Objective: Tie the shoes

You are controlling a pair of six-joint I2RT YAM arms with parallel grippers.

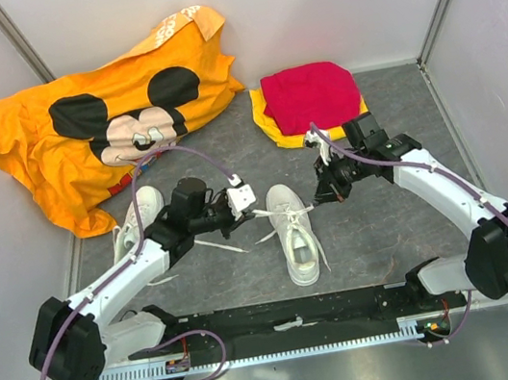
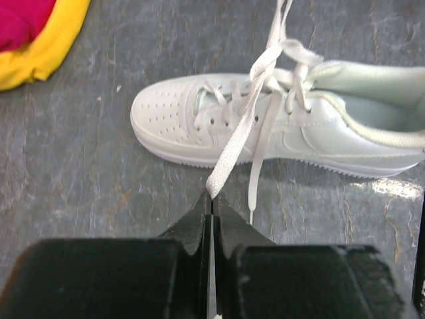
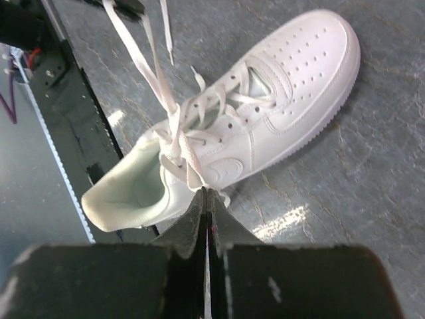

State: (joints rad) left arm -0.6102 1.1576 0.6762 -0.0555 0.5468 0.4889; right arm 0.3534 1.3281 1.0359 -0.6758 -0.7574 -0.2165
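A white sneaker (image 1: 295,232) lies in the middle of the mat, toe pointing away from the arm bases. It also shows in the left wrist view (image 2: 279,126) and the right wrist view (image 3: 252,126). My left gripper (image 1: 250,212) is shut on one white lace (image 2: 232,143) and pulls it taut to the left of the shoe. My right gripper (image 1: 320,200) is shut on the other lace (image 3: 192,169), pulled to the right. The laces cross in a twist over the tongue. The second white sneaker (image 1: 134,220) lies at the left, partly hidden under my left arm.
An orange cartoon-mouse shirt (image 1: 96,119) lies at the back left. Folded red and yellow cloths (image 1: 307,98) sit at the back right, just behind my right gripper. A black rail (image 1: 294,315) runs along the near edge. Grey walls close in both sides.
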